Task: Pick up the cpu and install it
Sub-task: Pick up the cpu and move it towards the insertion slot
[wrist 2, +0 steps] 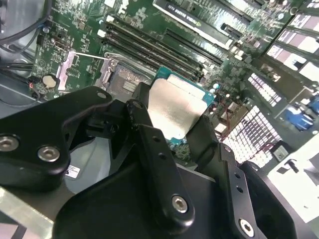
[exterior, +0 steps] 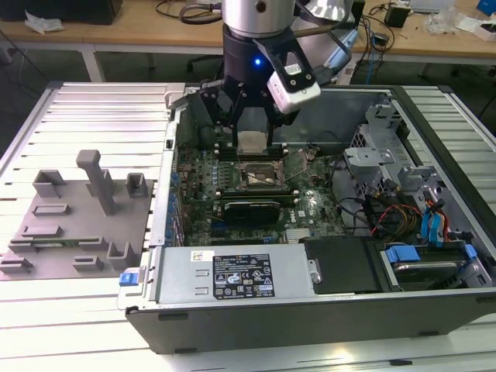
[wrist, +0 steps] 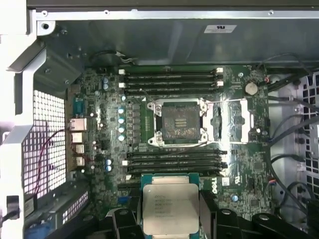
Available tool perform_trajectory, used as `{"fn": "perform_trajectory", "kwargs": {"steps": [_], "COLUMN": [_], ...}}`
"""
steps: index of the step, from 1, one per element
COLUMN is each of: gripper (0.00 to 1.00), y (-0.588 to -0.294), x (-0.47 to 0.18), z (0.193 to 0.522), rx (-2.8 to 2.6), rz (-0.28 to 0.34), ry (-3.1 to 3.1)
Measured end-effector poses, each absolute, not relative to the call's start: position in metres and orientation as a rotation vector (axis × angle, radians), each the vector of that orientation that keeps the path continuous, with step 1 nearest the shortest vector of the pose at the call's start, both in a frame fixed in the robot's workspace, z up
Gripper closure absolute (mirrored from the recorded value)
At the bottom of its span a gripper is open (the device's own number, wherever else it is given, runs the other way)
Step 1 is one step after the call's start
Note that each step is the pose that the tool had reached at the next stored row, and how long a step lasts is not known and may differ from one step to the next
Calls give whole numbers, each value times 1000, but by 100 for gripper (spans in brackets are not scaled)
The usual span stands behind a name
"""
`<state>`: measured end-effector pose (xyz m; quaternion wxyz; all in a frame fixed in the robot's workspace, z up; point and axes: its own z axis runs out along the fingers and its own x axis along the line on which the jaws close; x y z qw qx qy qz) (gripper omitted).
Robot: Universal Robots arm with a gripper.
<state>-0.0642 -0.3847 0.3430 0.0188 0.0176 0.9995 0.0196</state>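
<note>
Currently jaws grip cpu (wrist: 170, 208) near socket (wrist: 179, 122); print illegible.

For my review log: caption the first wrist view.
Claw holds the cpu over the motherboard; socket lies open and empty.

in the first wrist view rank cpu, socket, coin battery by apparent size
1. cpu and socket: look about alike, and the cpu is nearer the camera, so unranked.
2. coin battery: clearly smallest.
</note>
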Motion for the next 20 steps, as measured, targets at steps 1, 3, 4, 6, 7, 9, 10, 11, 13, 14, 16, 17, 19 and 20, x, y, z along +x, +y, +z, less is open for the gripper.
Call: {"fn": "perform_trajectory", "kwargs": {"steps": [1,3,4,6,7,9,10,11,13,14,16,17,19,20], "gripper": [45,45,45,45,45,45,45,45,45,45,45,45,45,45], "y": [-382,-380,-379,-376,-375,-373,-372,-371,-368,-367,-362,-360,-354,-352], "x": [-63,-62,-61,-59,-58,-56,-55,-54,-52,-50,-45,-45,-44,-43], "z": [341,339,338,335,334,331,329,327,323,320,315,314,312,311], "rx": [54,54,54,53,52,48,45,42,35,31,23,22,20,19], "rz": [61,61,61,61,61,61,61,61,61,62,62,61,62,62], "ry": [3103,3103,3103,3103,3103,3103,3103,3103,3103,3104,3104,3104,3104,3104]}}
